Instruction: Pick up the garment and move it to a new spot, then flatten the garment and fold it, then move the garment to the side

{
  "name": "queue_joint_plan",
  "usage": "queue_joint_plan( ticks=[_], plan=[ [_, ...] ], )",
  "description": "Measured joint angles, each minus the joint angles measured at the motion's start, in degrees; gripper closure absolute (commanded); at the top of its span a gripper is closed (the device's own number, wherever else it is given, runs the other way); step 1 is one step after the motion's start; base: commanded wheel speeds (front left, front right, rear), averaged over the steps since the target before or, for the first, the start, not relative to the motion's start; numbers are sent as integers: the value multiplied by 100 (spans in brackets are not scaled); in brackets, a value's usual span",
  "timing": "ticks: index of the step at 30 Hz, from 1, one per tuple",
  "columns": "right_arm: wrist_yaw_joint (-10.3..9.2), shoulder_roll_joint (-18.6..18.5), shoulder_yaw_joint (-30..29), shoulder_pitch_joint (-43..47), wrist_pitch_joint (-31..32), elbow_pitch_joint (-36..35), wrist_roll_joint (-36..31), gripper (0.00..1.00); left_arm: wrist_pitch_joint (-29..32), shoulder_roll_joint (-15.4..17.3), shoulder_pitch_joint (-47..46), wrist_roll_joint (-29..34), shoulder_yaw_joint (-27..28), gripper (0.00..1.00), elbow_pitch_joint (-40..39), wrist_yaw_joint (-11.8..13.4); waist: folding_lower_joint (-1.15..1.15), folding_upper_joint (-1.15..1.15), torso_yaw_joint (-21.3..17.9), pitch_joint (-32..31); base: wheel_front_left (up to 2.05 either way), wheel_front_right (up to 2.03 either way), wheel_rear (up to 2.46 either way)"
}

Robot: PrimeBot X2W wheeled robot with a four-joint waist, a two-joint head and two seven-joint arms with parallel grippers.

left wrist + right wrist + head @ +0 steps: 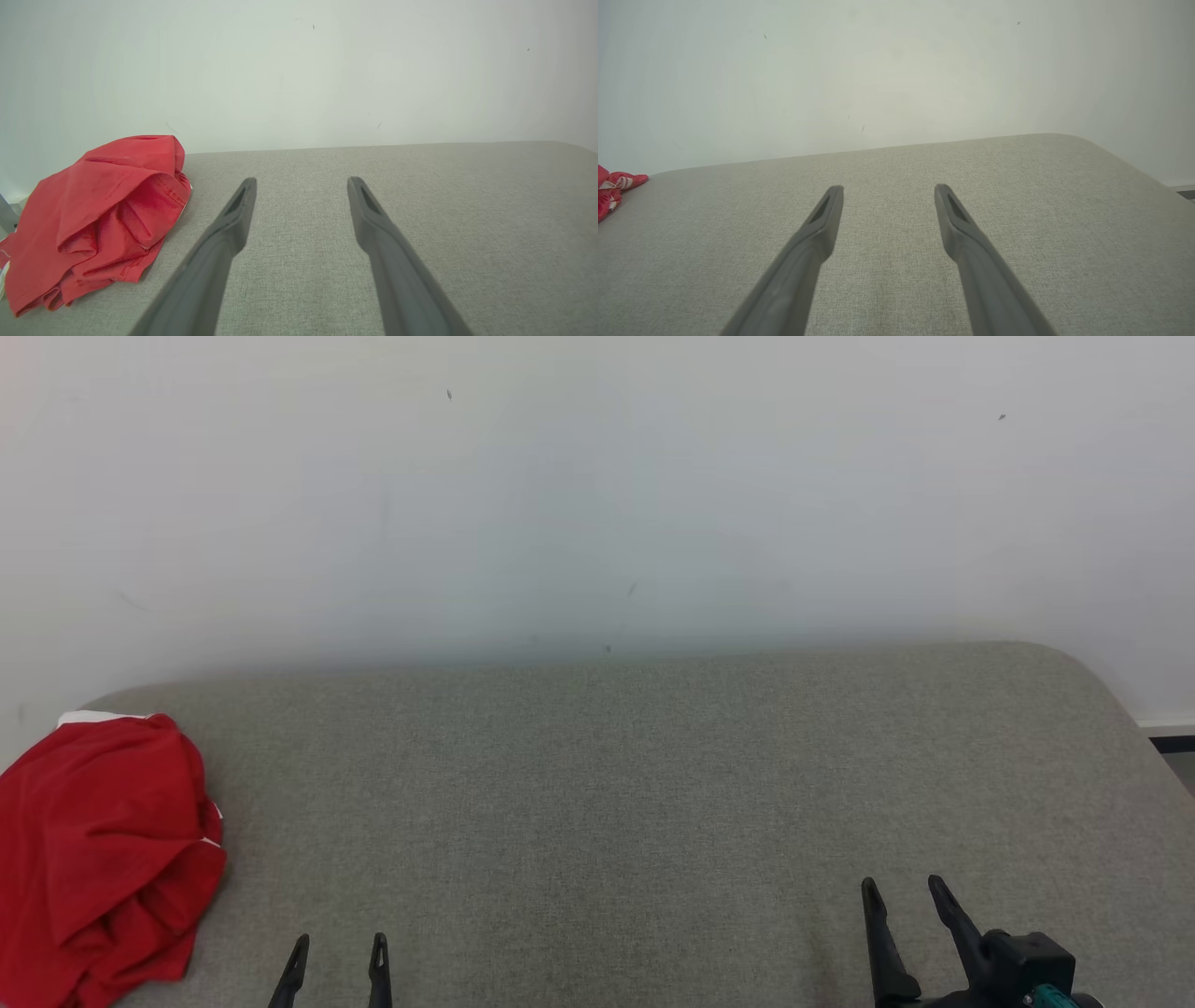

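The garment (pixel 103 849) is a red cloth with a white trim, bunched in a heap at the far left of the grey fabric surface (pixel 635 784). In the left wrist view the garment (pixel 98 214) lies left of the fingers, apart from them. My left gripper (pixel 341 947) stands open at the lower left, to the right of the heap, with nothing between its fingers. My right gripper (pixel 906 891) is open at the lower right, far from the cloth. In the right wrist view a red corner of the garment (pixel 612 186) peeks in at the left edge.
A plain white wall (pixel 597 495) rises directly behind the grey surface. The surface has rounded far corners, and its right edge (pixel 1144 728) drops off toward a dark floor strip. Bare grey fabric stretches between the two grippers.
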Motion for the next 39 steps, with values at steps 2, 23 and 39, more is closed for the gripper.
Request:
queue_joint_plan(
  ticks=[2, 23, 39],
  plan=[
    [0, -1, 11, 0, -25, 5, -87, 0, -7, -10, 9, 102, 9, 0, -8, 0, 0, 0, 0, -16, 0, 0, 0],
    [0, -3, 103, -4, -66, 88, -378, 0, -99, -229, 104, -125, 354, 0, 163, -210, 0, 0, 10, -79, 0, 0, 0],
    [0, -11, 391, 179, -130, 149, 25, 0, -99, -169, 159, -205, 742, 0, 313, -354, 0, 0, 1141, -123, 0, 0, 0]
  ],
)
